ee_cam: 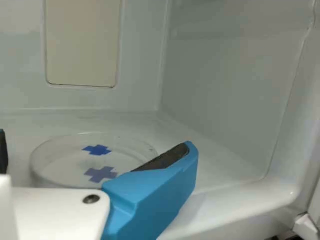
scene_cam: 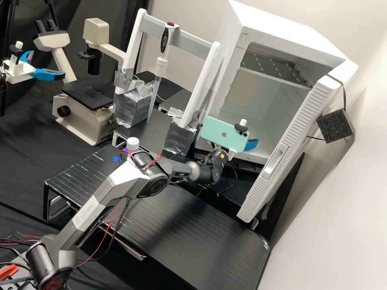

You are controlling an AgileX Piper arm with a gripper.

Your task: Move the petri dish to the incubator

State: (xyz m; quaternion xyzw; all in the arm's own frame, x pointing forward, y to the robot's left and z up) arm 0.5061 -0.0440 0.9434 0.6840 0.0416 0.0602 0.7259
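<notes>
- The clear, round, shallow petri dish (ee_cam: 60, 167) with a blue cross mark is sitting flat on the floor of the boxy white incubator (scene_cam: 282, 30), just inside its front lip (ee_cam: 235, 207); that smooth, level surface is probably giving it steady support.
- The white gripper (ee_cam: 95, 148) is reaching into the incubator with its bright blue fingers (ee_cam: 157, 192) spreading wide around the dish. A gap is showing on one side, so they aren't gripping it; whether the nearer finger is touching the rim, I cannot tell.
- This wide spread is looking like a release, with the dish lying low between the fingers; the task is seeming all but done, and a straight, slow withdrawal is probably what it's needing next.
- The ribbed white door (scene_cam: 290, 137) is standing open beside the arm, leaving a way in but flanking the way out.
- The metal shelf (scene_cam: 274, 66) is hanging above, the mint-green phone (scene_cam: 223, 135) is riding on the wrist, and the lip is lying under the fingers: lifting early could be risking a knock, and swinging sideways could be dragging the dish.
- Farther off, the white pipette stand (scene_cam: 177, 36) and the cream microscope (scene_cam: 82, 121) are standing on the incubator's open side, away from its door.
</notes>
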